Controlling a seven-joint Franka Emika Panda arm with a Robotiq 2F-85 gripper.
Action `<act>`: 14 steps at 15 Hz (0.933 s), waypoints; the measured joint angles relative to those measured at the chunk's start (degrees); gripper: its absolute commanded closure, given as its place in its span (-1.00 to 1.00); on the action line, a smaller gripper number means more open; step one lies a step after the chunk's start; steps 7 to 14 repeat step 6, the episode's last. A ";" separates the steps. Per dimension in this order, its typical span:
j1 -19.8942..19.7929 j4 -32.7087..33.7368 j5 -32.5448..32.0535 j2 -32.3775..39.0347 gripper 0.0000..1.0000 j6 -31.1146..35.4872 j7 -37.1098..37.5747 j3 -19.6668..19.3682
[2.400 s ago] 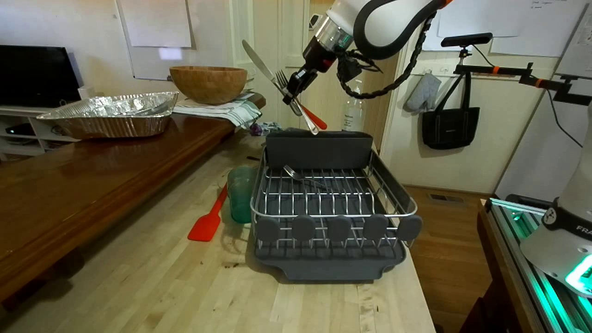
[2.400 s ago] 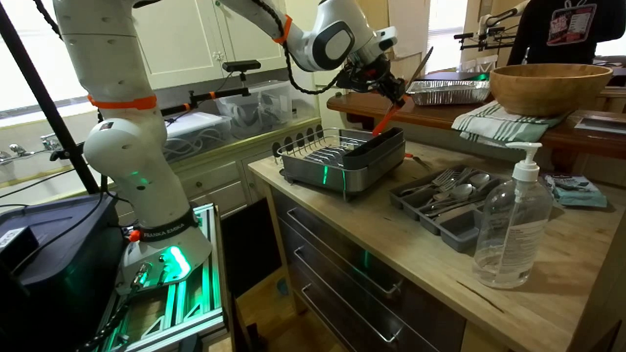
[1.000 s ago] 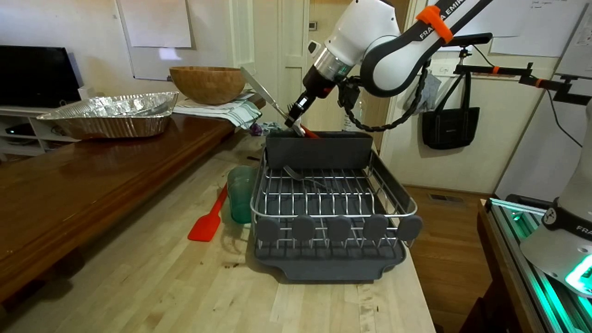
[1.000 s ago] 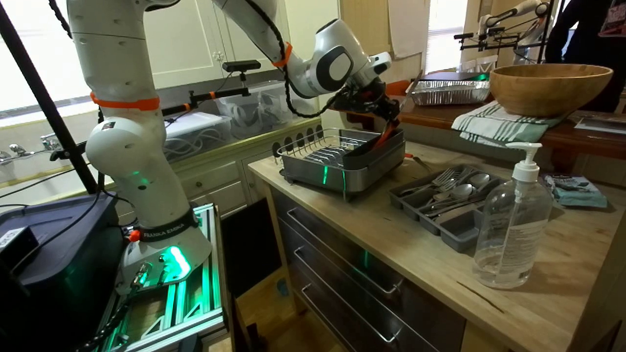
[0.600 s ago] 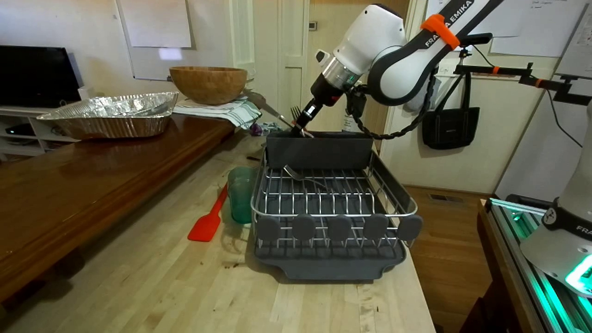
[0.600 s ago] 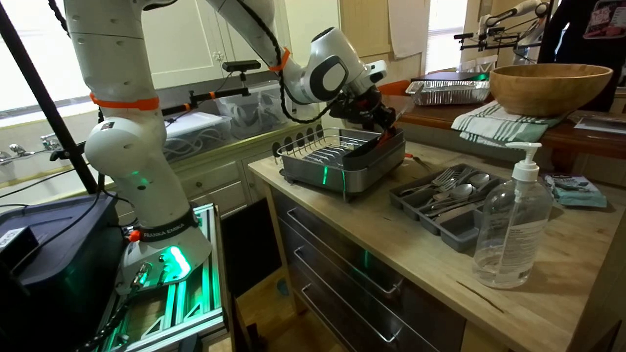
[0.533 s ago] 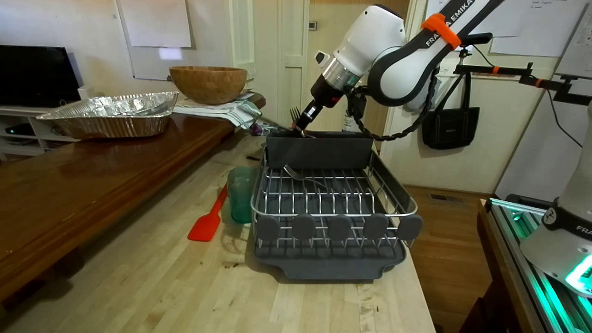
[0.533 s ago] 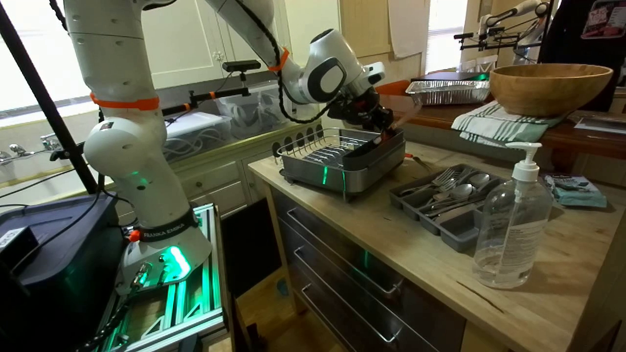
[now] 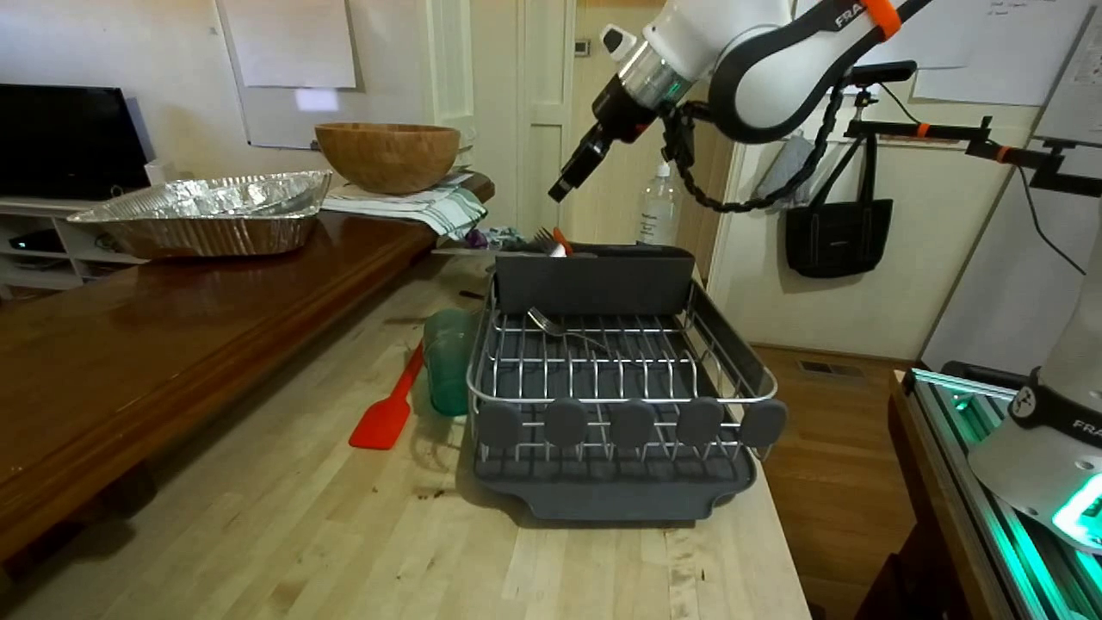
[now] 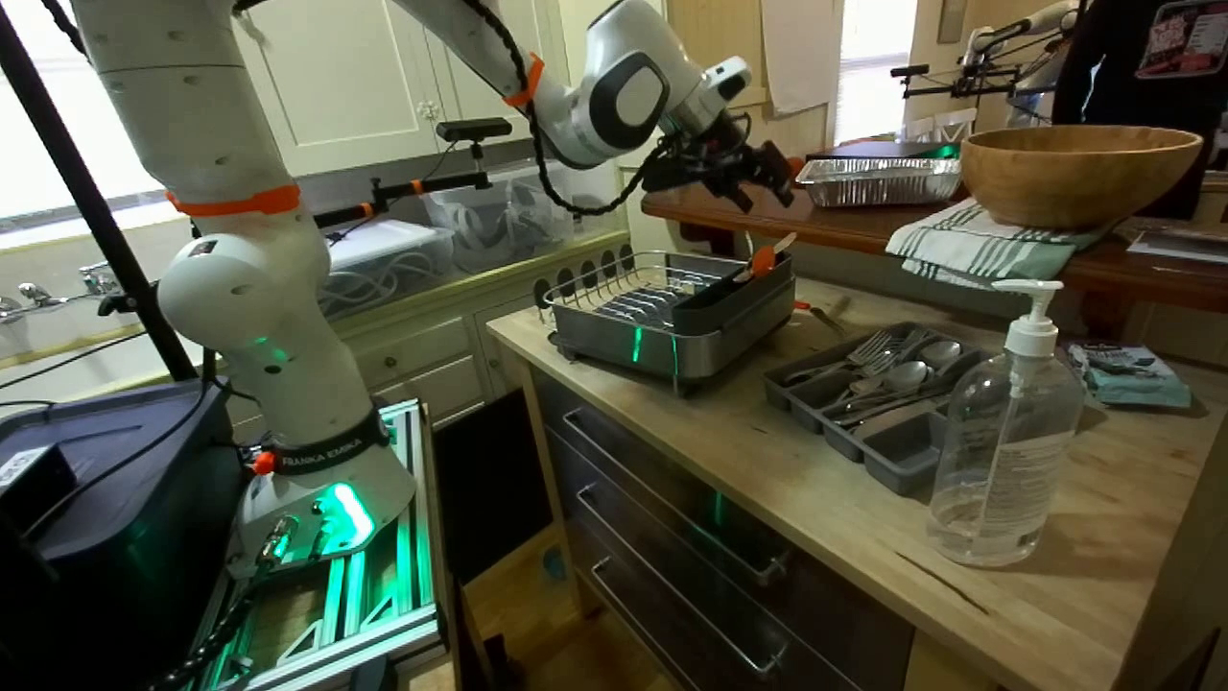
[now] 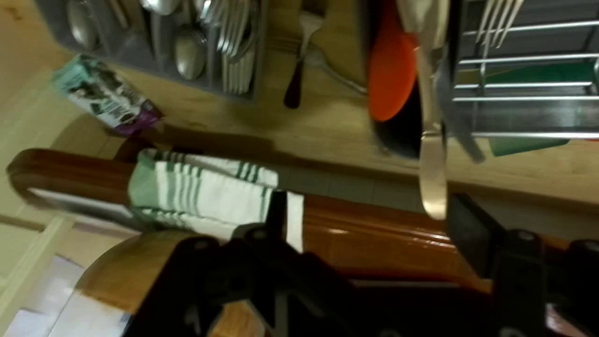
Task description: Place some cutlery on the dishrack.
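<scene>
—How far along are you?

—Well along, I'd judge. The dishrack [image 9: 616,502] stands on the worktop [image 9: 413,534], and the caddy [image 9: 594,286] at its end carries a fork [image 9: 550,244] with tines above the rim, an orange utensil [image 11: 392,79], and a knife [image 11: 433,172] lying nearly flat, its blade jutting past the caddy. A second fork [image 9: 551,326] lies on the wire grid [image 9: 594,360].

—Are you holding anything?

—No. My end effector [image 10: 767,202] has its fingers wide apart with nothing between them. Both exterior views show it raised above the caddy, touching nothing.

—Then is it finished?

—It could count as done: the request asks only for "some", and several pieces are in or on the dishrack. The knife looks least settled to me; a knock might tip it out. How deep the rest sit, I can't tell.

—And what's left?

—Perhaps only nudging that knife inward and moving clear. Should more be wanted, forks [image 10: 875,351] and spoons [image 10: 905,376] lie in the cutlery tray [image 10: 904,459], and a dark-handled fork [image 11: 295,82] lies on the worktop between the cutlery tray and the dishrack.
</scene>
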 measured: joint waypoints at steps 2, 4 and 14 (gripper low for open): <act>-0.94 0.46 -4.68 -4.44 -1.00 -3.03 2.40 -0.78; -0.43 0.81 -3.76 -7.69 -1.00 -6.62 1.70 -0.65; 2.35 0.80 1.48 -8.91 -1.00 -8.89 -2.50 -1.15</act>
